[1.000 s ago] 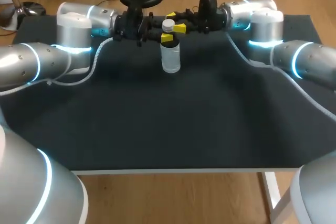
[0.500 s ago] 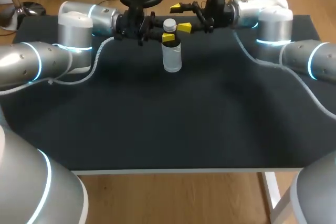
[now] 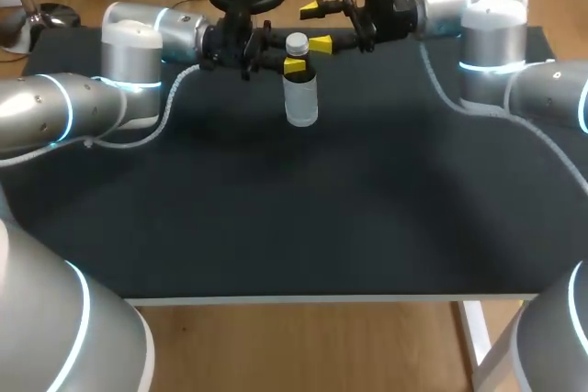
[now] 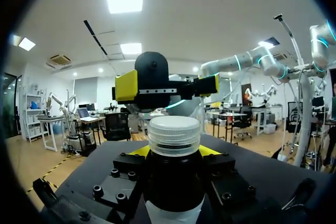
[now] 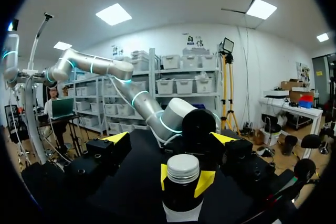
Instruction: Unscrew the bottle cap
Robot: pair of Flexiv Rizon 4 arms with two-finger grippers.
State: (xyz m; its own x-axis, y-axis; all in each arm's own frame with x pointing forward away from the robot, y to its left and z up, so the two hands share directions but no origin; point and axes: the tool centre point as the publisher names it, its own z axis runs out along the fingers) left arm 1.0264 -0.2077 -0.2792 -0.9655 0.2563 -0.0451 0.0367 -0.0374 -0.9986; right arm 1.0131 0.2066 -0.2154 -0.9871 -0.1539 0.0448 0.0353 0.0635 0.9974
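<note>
Left pincer (image 3: 296, 61) clamps the bottle (image 3: 300, 100) neck; right pincer (image 3: 317, 28), held level, gapes wide.

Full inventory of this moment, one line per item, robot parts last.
dark plastic bottle: one, black with a white label, upright at the table's far middle.
white ribbed screw cap: one, white, on the bottle's neck.
black table top: one, black, under the bottle.
left gripper: one, black with yellow tips, shut on the bottle below the cap.
right gripper: one, black with yellow tips, open, near the cap, not gripping it.
</note>
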